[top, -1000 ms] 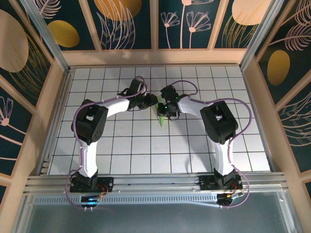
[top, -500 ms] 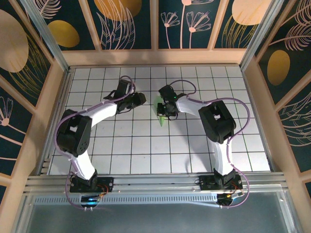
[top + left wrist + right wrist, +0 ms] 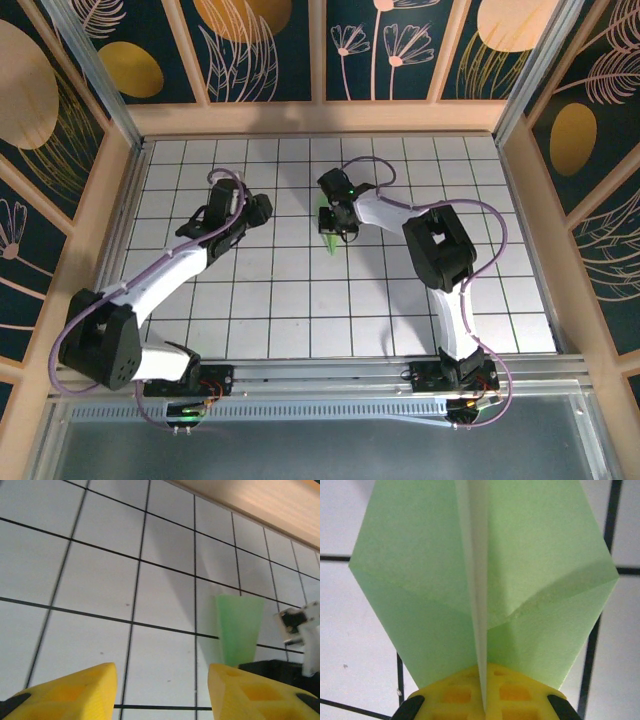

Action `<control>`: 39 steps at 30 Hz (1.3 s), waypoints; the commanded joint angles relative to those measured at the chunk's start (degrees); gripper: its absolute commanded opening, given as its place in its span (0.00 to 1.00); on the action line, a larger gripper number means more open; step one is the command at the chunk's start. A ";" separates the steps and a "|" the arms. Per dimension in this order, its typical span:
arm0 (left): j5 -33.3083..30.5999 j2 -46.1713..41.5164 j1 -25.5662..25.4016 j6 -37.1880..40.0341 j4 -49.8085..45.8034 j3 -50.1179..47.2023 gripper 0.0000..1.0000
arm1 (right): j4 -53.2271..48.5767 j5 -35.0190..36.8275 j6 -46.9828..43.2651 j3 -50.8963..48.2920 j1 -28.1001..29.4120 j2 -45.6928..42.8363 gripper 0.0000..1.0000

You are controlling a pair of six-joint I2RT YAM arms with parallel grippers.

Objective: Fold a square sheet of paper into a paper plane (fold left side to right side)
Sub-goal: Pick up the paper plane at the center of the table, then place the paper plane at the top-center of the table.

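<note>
The square sheet of paper shows as a folded pale-green paper plane [image 3: 330, 240] near the middle of the grid table, its point toward the near edge. My right gripper [image 3: 336, 220] is shut on it. In the right wrist view the plane [image 3: 420, 580] spreads as two wings on either side of a raised centre crease, which is pinched in the right gripper [image 3: 482, 692] between yellow fingers [image 3: 455, 695]. My left gripper [image 3: 262, 207] stands about one tile left of the plane, open and empty. In the left wrist view the left gripper [image 3: 162, 682] has bare tile between its fingers, with the plane [image 3: 239, 627] ahead to the right.
The white grid table [image 3: 250, 300] is walled by wooden rails [image 3: 320, 118] at the back and both sides. The left arm [image 3: 160, 280] stretches diagonally across the left half. The right arm [image 3: 440, 250] bends over the right half.
The left arm has drawn back leftward from the plane, and its jaws have opened wider. The right gripper has stayed shut on the plane, shifting slightly left and farther back.
</note>
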 commanded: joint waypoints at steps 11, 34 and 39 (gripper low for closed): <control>-7.42 -18.32 0.24 6.11 4.39 -13.44 0.70 | -17.36 7.29 -7.68 25.98 -7.57 12.32 0.00; -5.48 -17.60 0.21 5.12 6.88 -14.18 0.86 | -19.87 3.95 -10.34 32.24 -10.00 20.66 0.02; -5.39 -17.43 0.23 5.14 6.88 -13.91 0.87 | -19.64 3.95 -10.19 32.17 -10.00 21.44 0.07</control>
